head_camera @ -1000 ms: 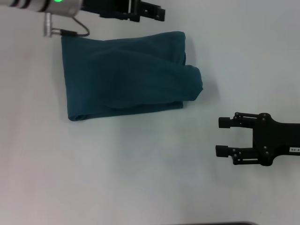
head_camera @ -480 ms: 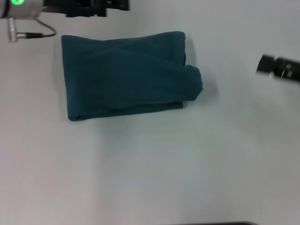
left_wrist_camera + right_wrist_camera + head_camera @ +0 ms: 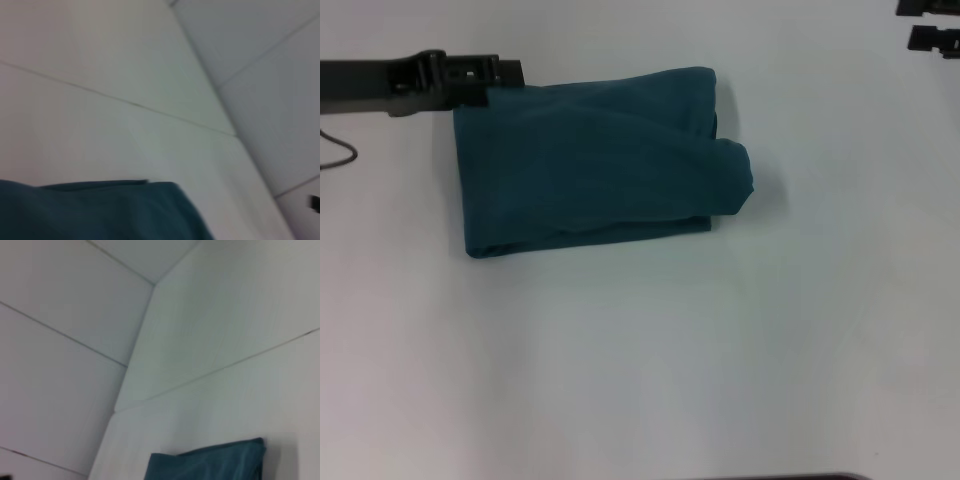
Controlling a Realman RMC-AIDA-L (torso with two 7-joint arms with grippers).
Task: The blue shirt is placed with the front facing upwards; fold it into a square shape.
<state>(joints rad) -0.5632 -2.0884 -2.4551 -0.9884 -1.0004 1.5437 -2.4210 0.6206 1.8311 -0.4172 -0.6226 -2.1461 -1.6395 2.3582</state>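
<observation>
The blue shirt (image 3: 590,160) lies folded into a thick, roughly rectangular bundle on the white table (image 3: 650,360), with a rolled bulge on its right side. No lettering shows. My left gripper (image 3: 514,72) reaches in from the left, side-on, its tip at the bundle's far left corner. At the far right corner of the head view my right gripper (image 3: 906,23) stands open, well away from the cloth. A teal edge of the blue shirt (image 3: 100,212) shows in the left wrist view, and a corner of the blue shirt (image 3: 210,460) shows in the right wrist view.
White wall panels with thin seams (image 3: 75,335) rise behind the table. A thin dark cable (image 3: 338,158) loops at the left edge below the left arm.
The left arm came down from the top edge to the shirt's far left corner. The right gripper moved from the near right up to the far right corner. The shirt has not moved.
</observation>
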